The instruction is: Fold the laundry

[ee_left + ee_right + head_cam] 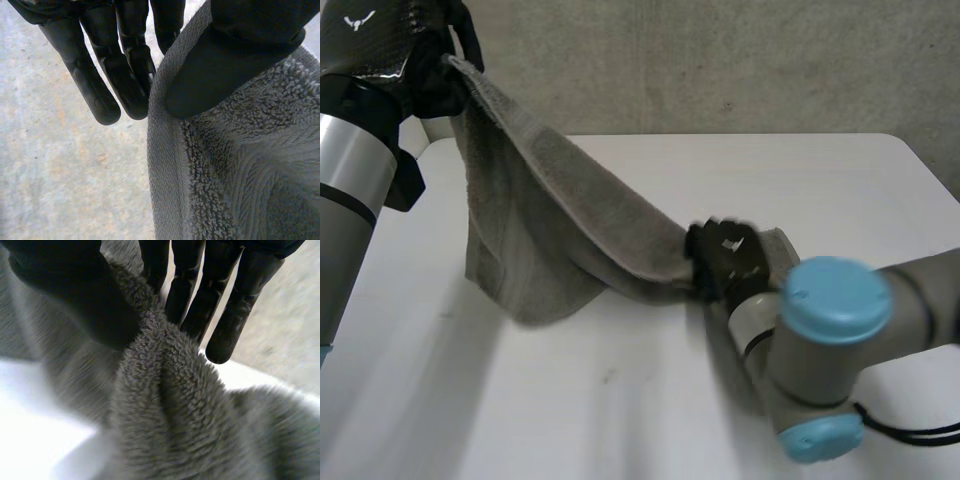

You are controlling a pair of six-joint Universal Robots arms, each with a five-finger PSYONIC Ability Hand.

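Observation:
A grey towel hangs stretched between my two hands above the white table. High at the far left, my left hand pinches the towel's hemmed edge between its thumb and fingers. Lower, near the table's middle right, my right hand grips the other end. There the thumb and fingers squeeze a bunched fold of the towel. The towel's middle sags in a loose fold just above the tabletop.
A grey wall runs behind the table's far edge. My right forearm, with its blue caps, lies low over the table's near right part.

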